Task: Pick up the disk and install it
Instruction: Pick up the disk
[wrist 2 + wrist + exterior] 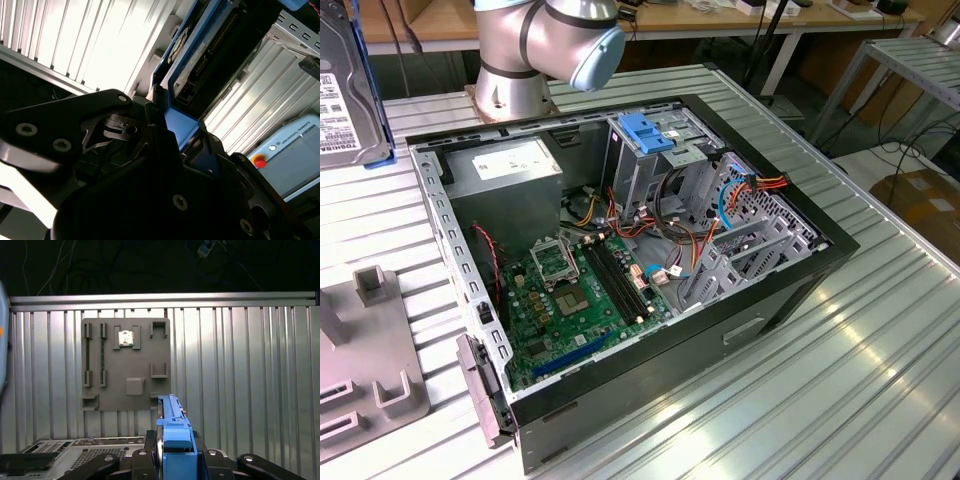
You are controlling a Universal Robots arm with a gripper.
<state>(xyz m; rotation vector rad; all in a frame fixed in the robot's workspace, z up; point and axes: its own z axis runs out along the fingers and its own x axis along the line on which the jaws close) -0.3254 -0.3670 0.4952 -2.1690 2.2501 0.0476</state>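
The disk (342, 92) is a silver-grey hard drive with a white label and blue side rails. It is at the exterior view's far left, above the ribbed table and apart from the open computer case (775, 290). In the first wrist view I see the disk (172, 427) edge-on, its blue rail clamped between my gripper (173, 452) fingers. In the second wrist view the disk (192, 62) reaches away from my dark gripper (175, 132), which is shut on its near end.
Inside the case a metal drive cage with a blue latch (648, 132) stands beside the grey power-supply box (505, 170), the motherboard (585, 290) and loose cables (750, 190). A grey fixture plate (125, 362) lies on the ribbed table (820, 400). The arm's base (515, 60) stands behind the case.
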